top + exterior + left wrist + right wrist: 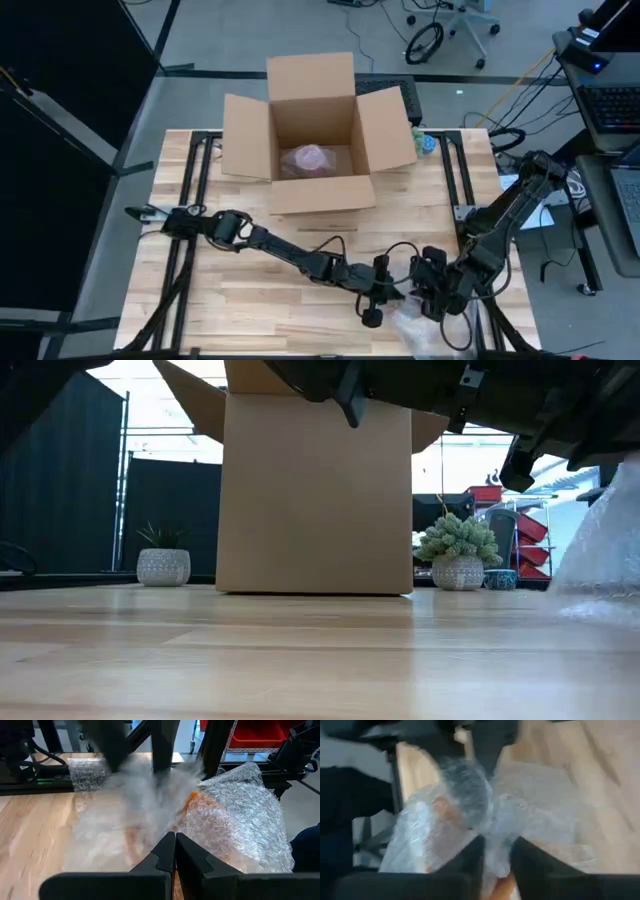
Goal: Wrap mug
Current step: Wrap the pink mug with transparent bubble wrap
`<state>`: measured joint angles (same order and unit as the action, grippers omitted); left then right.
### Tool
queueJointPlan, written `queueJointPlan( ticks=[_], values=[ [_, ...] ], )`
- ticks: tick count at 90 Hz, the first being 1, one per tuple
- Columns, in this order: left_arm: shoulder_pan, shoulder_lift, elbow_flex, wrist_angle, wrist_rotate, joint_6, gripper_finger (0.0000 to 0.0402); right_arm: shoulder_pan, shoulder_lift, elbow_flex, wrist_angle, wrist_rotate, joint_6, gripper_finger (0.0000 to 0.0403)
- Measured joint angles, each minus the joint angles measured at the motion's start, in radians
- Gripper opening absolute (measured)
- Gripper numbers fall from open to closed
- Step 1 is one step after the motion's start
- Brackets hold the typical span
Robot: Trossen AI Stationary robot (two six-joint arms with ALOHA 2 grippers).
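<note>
Both arms meet at table's near edge. Left gripper (175, 851) fingers pressed together, pinching a fold of bubble wrap (235, 815). Right gripper (496, 851) fingers slightly parted with wrap between them. Orange mug (192, 798) sits just ahead of left gripper, mostly covered. Cardboard box (315, 130) well beyond both.

**Materials and Surface Finish**

Table (250, 290): pale wood planks, smooth, satin sheen. Box (315, 130): matt brown corrugated cardboard. Bubble wrap (235, 815): clear, glossy, dimpled plastic film over an orange item. Frame rails (185, 270) at 9 o'clock: matt black metal. Both arms: matt dark plastic.
</note>
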<state>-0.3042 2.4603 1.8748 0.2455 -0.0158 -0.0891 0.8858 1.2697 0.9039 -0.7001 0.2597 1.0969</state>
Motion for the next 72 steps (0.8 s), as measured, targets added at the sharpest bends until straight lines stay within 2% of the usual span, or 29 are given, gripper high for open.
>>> queueJointPlan(
  ticks=[18,49,65,72],
  values=[
    [0.0,0.0,0.0,0.0,0.0,0.0,0.0,0.029,0.014,0.0,0.024,0.0,0.023,0.0009],
    [-0.002,-0.001,0.0,0.016,0.0,-0.007,0.0,0.037,0.169,0.001,0.029,-0.043,0.04,0.0001],
    [-0.016,-0.046,-0.006,-0.002,0.0,-0.001,0.0,0.036,0.188,0.001,0.035,-0.053,0.043,0.0001],
    [-0.02,-0.061,-0.003,0.051,0.0,-0.001,0.0,0.037,0.188,0.001,0.036,-0.053,0.042,0.0001]
  ],
)
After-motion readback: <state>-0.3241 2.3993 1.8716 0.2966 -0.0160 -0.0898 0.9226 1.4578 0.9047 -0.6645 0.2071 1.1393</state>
